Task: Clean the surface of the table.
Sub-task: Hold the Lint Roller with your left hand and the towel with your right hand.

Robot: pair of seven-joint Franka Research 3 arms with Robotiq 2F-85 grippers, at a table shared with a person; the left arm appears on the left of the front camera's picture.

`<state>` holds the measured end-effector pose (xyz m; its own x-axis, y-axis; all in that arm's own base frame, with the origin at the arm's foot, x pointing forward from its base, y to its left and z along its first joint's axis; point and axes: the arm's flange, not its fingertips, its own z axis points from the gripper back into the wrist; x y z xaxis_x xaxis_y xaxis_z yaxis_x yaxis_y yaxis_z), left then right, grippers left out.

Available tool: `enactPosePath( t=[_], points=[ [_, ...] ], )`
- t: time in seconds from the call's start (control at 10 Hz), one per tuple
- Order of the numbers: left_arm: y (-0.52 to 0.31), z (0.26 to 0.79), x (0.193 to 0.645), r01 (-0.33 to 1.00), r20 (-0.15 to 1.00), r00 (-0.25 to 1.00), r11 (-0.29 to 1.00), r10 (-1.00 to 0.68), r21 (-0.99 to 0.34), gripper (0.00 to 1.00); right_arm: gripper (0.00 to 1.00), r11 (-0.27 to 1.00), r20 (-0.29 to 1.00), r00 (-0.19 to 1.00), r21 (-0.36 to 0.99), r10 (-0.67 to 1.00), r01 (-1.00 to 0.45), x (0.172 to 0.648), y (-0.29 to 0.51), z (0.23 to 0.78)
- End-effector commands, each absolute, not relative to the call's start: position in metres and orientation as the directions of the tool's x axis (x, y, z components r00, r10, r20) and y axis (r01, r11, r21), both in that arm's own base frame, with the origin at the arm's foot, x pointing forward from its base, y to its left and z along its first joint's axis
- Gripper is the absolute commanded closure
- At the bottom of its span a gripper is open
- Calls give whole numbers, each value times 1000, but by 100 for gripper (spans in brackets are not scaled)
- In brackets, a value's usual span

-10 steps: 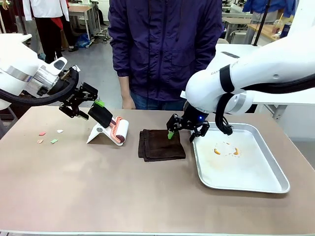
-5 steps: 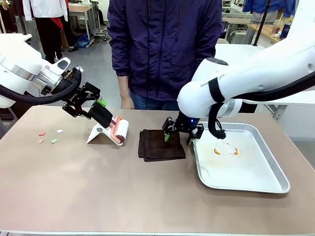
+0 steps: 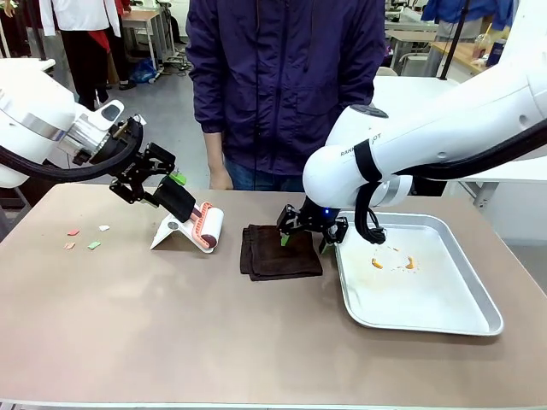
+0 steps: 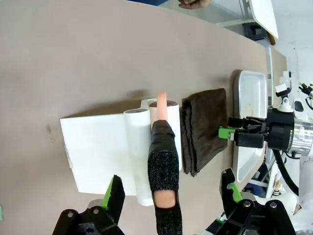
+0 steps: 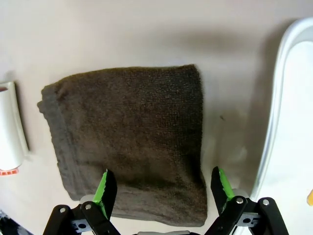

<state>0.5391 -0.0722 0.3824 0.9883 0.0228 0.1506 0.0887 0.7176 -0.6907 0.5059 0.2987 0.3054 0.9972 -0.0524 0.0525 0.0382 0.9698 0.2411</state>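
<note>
Pads (image 5: pixel 105 188) wide apart, right gripper (image 5: pixel 164 188) hangs over folded dark-brown terry towel (image 5: pixel 132 132). Left gripper (image 4: pixel 171 191), equally spread, straddles fuzzy black lint-roller handle (image 4: pixel 163 147).

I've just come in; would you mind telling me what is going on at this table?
Two robot arms are getting ready to clean the brown table. The left hand stands open around the black handle of a lint roller on its white stand, not gripping it. The right hand hangs open low over a folded dark cloth beside a metal tray with orange crumbs. Small paper scraps lie at the table's left end; a person in a purple jacket stands opposite.
</note>
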Motion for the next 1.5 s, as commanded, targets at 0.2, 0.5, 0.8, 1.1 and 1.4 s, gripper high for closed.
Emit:
enactPosePath(
  t=[0.2, 0.5, 0.8, 1.1, 1.4],
  points=[
    [-68, 381, 544, 72, 137, 990, 731, 30, -678, 0, 0, 973, 66, 994, 217, -92, 76, 513, 308, 303],
    [-58, 377, 545, 69, 143, 989, 731, 39, -679, 59, 60, 972, 51, 995, 222, -89, 75, 514, 310, 301],
    [-55, 376, 544, 75, 150, 988, 725, 38, -684, 100, 100, 974, 43, 996, 215, -83, 72, 515, 312, 300],
    [-58, 378, 542, 91, 172, 984, 713, 42, -695, 100, 100, 973, 37, 996, 216, -87, 77, 514, 311, 298],
    [-64, 379, 541, 112, 190, 981, 677, 42, -728, 100, 100, 972, 23, 995, 218, -100, 93, 514, 309, 294]
  ],
)
